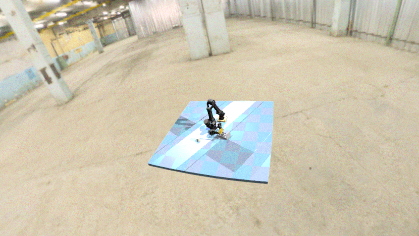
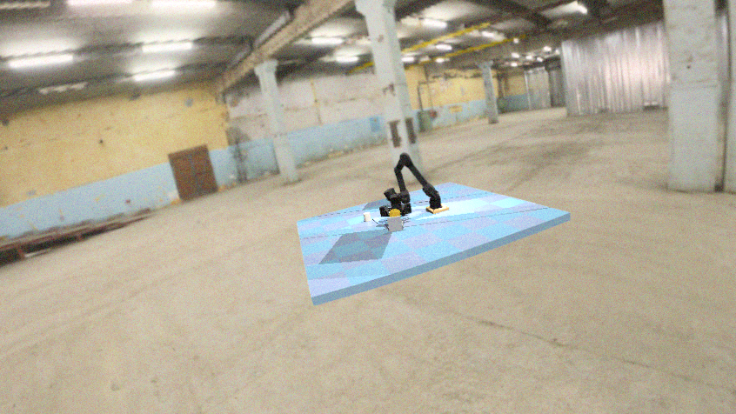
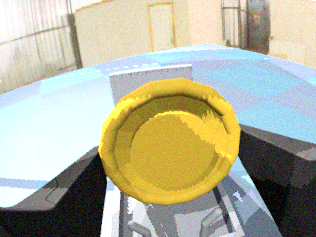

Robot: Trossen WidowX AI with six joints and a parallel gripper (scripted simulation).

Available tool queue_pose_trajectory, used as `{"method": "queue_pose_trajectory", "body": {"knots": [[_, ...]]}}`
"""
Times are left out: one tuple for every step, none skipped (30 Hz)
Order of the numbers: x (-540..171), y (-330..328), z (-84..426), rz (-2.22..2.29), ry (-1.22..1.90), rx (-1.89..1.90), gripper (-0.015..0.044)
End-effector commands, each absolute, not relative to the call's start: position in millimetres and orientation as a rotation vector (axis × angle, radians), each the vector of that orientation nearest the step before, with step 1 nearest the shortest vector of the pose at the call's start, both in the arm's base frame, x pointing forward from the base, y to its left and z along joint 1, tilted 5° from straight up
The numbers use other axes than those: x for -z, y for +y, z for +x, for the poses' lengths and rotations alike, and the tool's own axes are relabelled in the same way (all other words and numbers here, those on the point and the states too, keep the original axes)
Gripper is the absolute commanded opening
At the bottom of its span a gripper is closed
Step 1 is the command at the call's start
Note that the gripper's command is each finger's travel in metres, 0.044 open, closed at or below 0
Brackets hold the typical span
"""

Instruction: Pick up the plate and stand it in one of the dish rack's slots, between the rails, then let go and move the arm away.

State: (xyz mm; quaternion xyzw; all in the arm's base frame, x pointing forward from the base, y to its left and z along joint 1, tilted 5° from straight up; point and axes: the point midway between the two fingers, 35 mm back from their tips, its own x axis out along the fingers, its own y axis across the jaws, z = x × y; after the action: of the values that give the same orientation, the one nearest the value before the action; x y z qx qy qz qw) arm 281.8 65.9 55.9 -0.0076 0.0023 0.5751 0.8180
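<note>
Two dark fingers of the gripper (image 3: 166, 226) pinch the yellow plate (image 3: 169, 141), its lower rim in sight, upright above the grey dish rack (image 3: 174, 228), whose slots it mostly hides.

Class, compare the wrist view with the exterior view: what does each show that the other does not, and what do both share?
Wrist only: the round yellow plate face-on and upright, with the grey dish rack's rails below it. Exterior only: the whole black arm, its tan base, a small white cup and the blue checkered platform's edge. Both: the gripper shut on the plate over the rack.
</note>
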Motion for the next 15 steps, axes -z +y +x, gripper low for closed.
{"method": "queue_pose_trajectory", "body": {"knots": [[-42.2,69.6,280.7,-0.009,0.010,-1.224,0.0000],[-40.3,70.2,280.4,-0.010,0.009,-1.225,0.0000],[-39.7,70.3,280.2,-0.011,0.009,-1.225,0.0000],[-39.7,70.3,280.2,-0.011,0.009,-1.225,0.0000],[-39.7,70.3,280.2,-0.011,0.009,-1.225,0.0000],[-40.3,70.1,280.3,-0.011,0.008,-1.225,0.0000],[-41.9,69.5,280.6,-0.012,0.007,-1.226,0.0000],[-43.6,68.9,280.8,-0.013,0.006,-1.227,0.0000],[-44.1,68.7,280.9,-0.014,0.006,-1.227,0.0000],[-44.1,68.7,280.9,-0.014,0.006,-1.227,0.0000],[-44.1,68.7,280.9,-0.014,0.006,-1.227,0.0000],[-44.1,68.7,280.9,-0.014,0.006,-1.227,0.0000],[-44.1,68.7,280.9,-0.014,0.006,-1.227,0.0000],[-44.1,68.7,280.9,-0.014,0.006,-1.227,0.0000],[-44.1,68.7,280.9,-0.014,0.006,-1.227,0.0000]]}}
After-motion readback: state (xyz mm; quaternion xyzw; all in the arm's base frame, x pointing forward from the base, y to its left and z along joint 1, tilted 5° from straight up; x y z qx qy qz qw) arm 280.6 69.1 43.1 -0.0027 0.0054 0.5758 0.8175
